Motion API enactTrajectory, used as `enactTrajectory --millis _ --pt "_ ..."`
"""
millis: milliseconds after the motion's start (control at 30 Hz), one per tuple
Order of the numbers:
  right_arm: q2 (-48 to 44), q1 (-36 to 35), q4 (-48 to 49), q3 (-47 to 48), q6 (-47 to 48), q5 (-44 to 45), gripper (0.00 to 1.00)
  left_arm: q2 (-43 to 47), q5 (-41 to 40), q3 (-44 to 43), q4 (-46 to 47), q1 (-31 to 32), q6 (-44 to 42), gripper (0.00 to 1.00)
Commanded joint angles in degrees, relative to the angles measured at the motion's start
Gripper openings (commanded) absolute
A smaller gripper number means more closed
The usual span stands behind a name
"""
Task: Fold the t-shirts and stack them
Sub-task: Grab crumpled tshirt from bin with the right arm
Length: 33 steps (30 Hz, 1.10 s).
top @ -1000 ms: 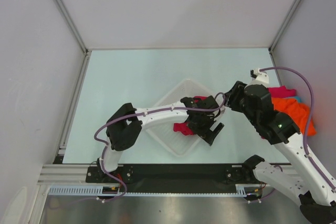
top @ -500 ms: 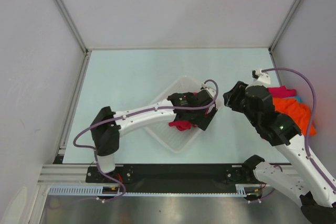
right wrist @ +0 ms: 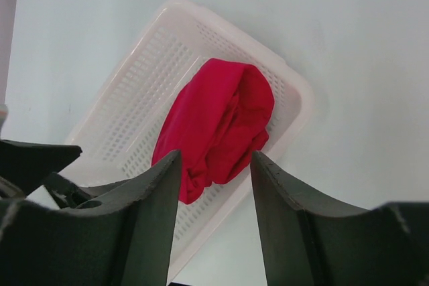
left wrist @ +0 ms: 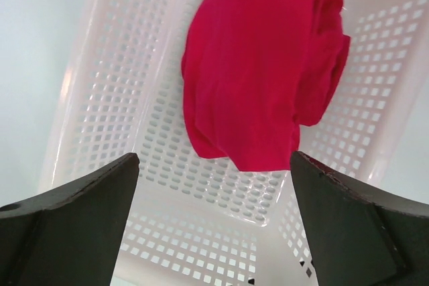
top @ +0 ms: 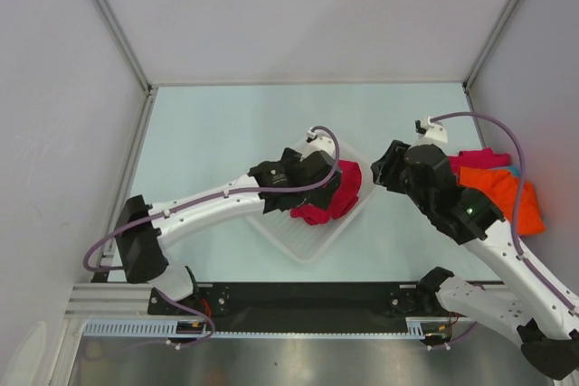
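A crimson red t-shirt (top: 336,196) lies crumpled in the white lattice basket (top: 306,254). My left gripper (top: 315,185) hangs over the basket's far side, open and empty; in the left wrist view (left wrist: 214,212) its jaws stand wide apart, with the red shirt (left wrist: 265,65) just ahead. My right gripper (top: 378,172) is open and empty beside the basket's right corner, and its view (right wrist: 214,162) looks down on the red shirt (right wrist: 218,122). Orange (top: 502,194), magenta-pink (top: 479,158) and teal (top: 514,171) shirts lie piled at the right.
The basket (left wrist: 114,92) sits diagonally at the table's near middle, and its rim (right wrist: 298,85) shows in the right wrist view. The right arm's upper link partly covers the shirt pile. White enclosure walls (top: 109,33) stand round the table.
My left gripper has swung from the basket's near right corner up and left across it. More of the red shirt now shows in the basket. My right gripper has shifted slightly left.
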State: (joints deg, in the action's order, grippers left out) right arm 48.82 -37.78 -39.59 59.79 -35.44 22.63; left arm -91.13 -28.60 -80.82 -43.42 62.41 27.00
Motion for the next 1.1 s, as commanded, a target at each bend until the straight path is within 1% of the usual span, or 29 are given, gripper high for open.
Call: enactTrajectory --millis 0,100,133,167,267,467,733,1067 --pt "4.2 -0.4 2.5 0.6 0.7 -2.4 0.52 8.8 -5.3 3.1 1.1 -1.7 6.1 1.00" --pt "9.8 0.4 1.9 0.6 1.5 -8.2 0.55 14.3 -4.0 7.2 1.8 -6.0 8.1 1.00" --pt "11.6 1.0 1.9 0.4 1.6 -10.1 0.57 15.4 -3.1 8.1 1.8 -8.4 8.2 1.00" --pt "14.7 1.4 2.1 0.2 1.6 -14.2 0.57 16.2 -2.5 9.8 1.8 -9.5 8.2 0.99" --pt "19.7 1.6 3.8 -1.0 1.3 -20.2 0.57 18.4 -1.8 12.0 1.1 -11.6 7.9 1.00" --pt "22.9 1.6 7.2 -2.6 1.4 -23.9 0.58 19.8 -1.3 14.7 0.9 -12.5 8.9 1.00" --pt "31.6 1.5 9.1 -2.9 2.6 -28.9 0.58 18.7 -0.1 14.9 1.1 -12.5 8.8 1.00" --pt "37.7 -0.3 11.8 -0.5 2.6 -30.0 0.57 19.7 -0.1 15.7 1.0 -12.9 7.3 1.00"
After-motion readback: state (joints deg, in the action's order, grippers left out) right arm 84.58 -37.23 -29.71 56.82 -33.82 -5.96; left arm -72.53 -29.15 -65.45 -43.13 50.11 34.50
